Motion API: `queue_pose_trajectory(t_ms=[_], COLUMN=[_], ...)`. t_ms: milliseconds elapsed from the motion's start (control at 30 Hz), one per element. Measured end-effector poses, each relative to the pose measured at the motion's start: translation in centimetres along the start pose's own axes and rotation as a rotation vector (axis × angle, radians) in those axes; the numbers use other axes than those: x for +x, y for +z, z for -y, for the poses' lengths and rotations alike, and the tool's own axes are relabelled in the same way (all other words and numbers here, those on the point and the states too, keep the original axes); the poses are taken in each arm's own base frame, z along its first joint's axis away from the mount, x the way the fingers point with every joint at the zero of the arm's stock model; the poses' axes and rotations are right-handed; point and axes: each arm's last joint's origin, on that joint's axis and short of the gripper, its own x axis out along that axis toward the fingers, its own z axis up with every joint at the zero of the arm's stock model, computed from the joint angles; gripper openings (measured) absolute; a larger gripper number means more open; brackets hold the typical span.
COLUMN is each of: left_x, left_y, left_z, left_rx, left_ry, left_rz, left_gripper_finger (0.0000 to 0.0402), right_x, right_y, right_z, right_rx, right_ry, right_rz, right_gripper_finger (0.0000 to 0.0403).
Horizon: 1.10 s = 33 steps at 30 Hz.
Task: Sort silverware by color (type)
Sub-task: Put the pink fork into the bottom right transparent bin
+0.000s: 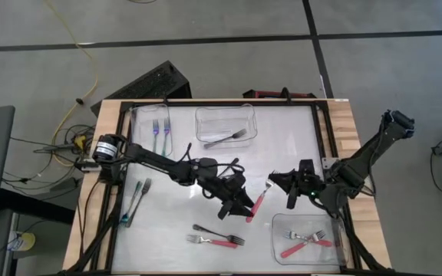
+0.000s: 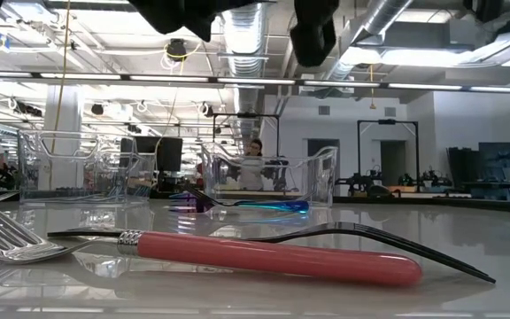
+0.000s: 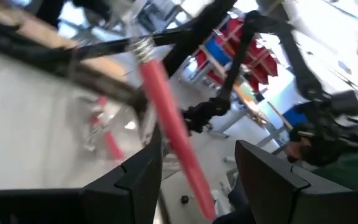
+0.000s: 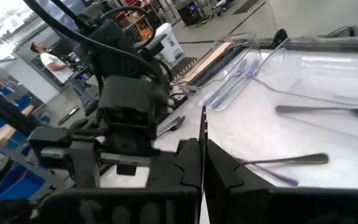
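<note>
A red-handled fork (image 1: pixel 257 204) hangs over the middle of the table between my two grippers. My right gripper (image 1: pixel 276 182) is shut on its metal end. My left gripper (image 3: pixel 197 155) is open, its fingers on either side of the red handle (image 3: pixel 169 124) near the handle's free end, and I see no touch. More silverware lies on the table: red forks (image 1: pixel 222 241), a black fork (image 1: pixel 204 229) and teal and black forks (image 1: pixel 135 201). In the low view a red fork (image 2: pixel 273 255) lies close in front. My right gripper pinches the fork's metal end (image 4: pixel 202 127) between its two shut fingers, and the metal shows edge-on as a thin line rising from between them. The fingers come roughly level from the table's right side. The fork is lifted clear of the table, its handle slanting toward my left gripper.
Three clear tubs stand on the table. One at the far left (image 1: pixel 138 132) holds blue and purple forks, one at the far middle (image 1: pixel 202 115) a dark fork, and one at the near right (image 1: pixel 278 247) red forks. A person shows in the room beyond.
</note>
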Motion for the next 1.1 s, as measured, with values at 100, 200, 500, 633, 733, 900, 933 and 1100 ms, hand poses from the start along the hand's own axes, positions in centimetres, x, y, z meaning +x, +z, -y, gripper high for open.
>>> queue_pose_trajectory(t_ms=[100, 200, 500, 633, 733, 900, 933, 1100], left_x=[-0.1, 0.0, -0.1, -0.1, -0.2, -0.2, -0.3, -0.8], left_y=[-0.1, -0.3, -0.2, -0.2, -0.3, -0.2, -0.1, 1.0], left_z=[-0.7, -0.8, -0.9, -1.2, -1.4, -1.5, -1.5, -2.2], left_rx=[-0.03, -0.035, -0.006, -0.004, 0.014, 0.019, 0.017, 0.012], left_ry=[0.071, 0.086, 0.088, 0.123, 0.134, 0.139, 0.144, 0.167], left_rz=[-0.01, -0.022, -0.021, -0.025, -0.03, -0.033, -0.034, -0.042], left_gripper_finger=[0.0185, 0.0174, 0.0052, 0.0015, 0.0014, 0.0011, 0.0011, 0.0011], right_x=[0.3, 0.6, 0.8, 0.7, 0.8, 0.7, 0.7, 0.5], right_y=[0.2, 0.3, 0.4, 0.3, 0.3, 0.2, 0.2, 0.2], right_z=[0.2, 0.3, 0.4, 0.4, 0.3, 0.3, 0.3, 0.3], right_rx=[-0.032, -0.037, -0.056, -0.072, -0.07, -0.086, -0.086, -0.09], right_ry=[-0.015, -0.027, -0.023, -0.023, -0.009, 0.01, 0.012, 0.065], right_rz=[0.011, 0.017, 0.001, -0.004, -0.017, -0.044, -0.046, -0.12], right_gripper_finger=[0.0021, 0.0021, 0.0021, 0.0022, 0.0045, 0.0101, 0.0113, 0.0188])
